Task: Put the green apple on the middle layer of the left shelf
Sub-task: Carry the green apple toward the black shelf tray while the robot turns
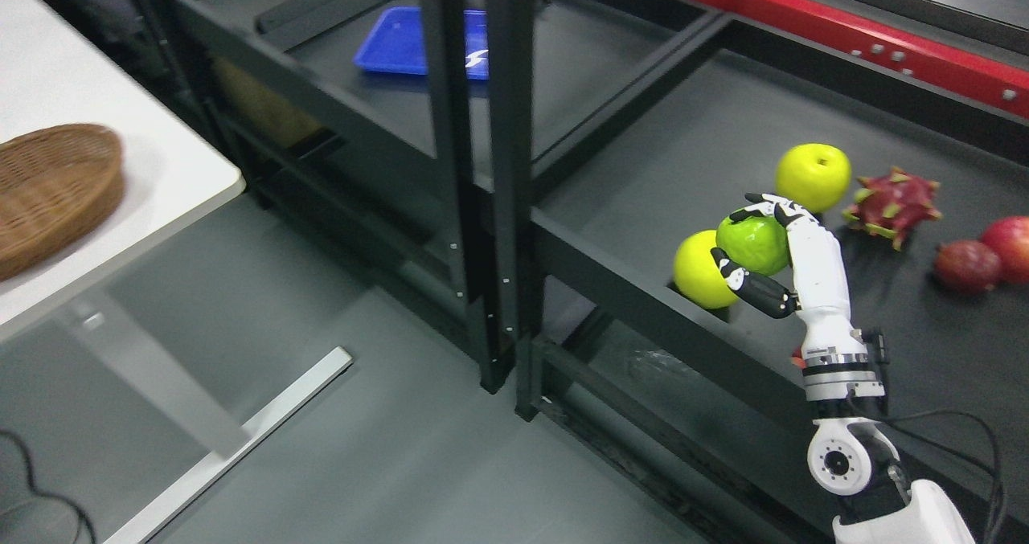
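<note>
Two black uprights stood between the shelves; bare board was left beside the blue tray, and a yellow apple crowded the right shelf's edge.

The head camera looks steeply down from above at the shelves and floor.

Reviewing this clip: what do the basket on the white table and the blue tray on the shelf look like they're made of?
Basket: woven wicker or rattan by the look, matte brown, with a ribbed weave pattern showing. Blue tray: likely moulded plastic, with a smooth uniform colour and a slight sheen; a shelf post hides part of it. The right hand grips the green apple, whose glossy, even skin suggests plastic, uncertainly.
</note>
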`<state>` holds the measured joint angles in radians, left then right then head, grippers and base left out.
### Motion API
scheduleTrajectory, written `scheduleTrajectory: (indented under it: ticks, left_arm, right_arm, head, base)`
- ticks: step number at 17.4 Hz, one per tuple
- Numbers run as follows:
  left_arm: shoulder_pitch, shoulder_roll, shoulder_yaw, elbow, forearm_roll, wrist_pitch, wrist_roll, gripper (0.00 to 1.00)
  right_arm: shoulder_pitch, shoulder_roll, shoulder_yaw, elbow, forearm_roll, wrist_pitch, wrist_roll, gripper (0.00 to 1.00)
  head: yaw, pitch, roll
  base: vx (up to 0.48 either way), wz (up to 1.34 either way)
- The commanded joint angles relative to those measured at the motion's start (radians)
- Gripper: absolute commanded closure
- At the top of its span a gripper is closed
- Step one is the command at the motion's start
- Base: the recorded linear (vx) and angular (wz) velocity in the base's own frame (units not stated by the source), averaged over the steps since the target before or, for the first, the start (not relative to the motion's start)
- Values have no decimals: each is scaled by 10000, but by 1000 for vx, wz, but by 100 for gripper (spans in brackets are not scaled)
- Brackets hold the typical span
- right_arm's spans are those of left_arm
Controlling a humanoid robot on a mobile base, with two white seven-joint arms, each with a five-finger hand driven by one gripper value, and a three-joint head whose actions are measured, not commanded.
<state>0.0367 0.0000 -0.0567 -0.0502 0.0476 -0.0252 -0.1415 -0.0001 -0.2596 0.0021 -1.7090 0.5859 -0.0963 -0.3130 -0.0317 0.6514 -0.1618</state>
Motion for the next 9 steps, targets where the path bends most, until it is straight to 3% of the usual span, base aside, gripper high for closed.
scheduleTrajectory:
  ticks: [1, 9]
  left_arm:
    - [1, 175, 0, 11, 0, 7, 4, 0]
    - [1, 175, 0, -4, 0, 7, 4, 0]
  right_arm:
    - [1, 50, -6, -14, 0, -4, 0, 99]
    - [62, 35, 10, -14, 0, -4, 61, 99]
  head:
    - [0, 0, 0]
    - [0, 0, 0]
  base:
    - [69, -1007]
    - [122, -881]
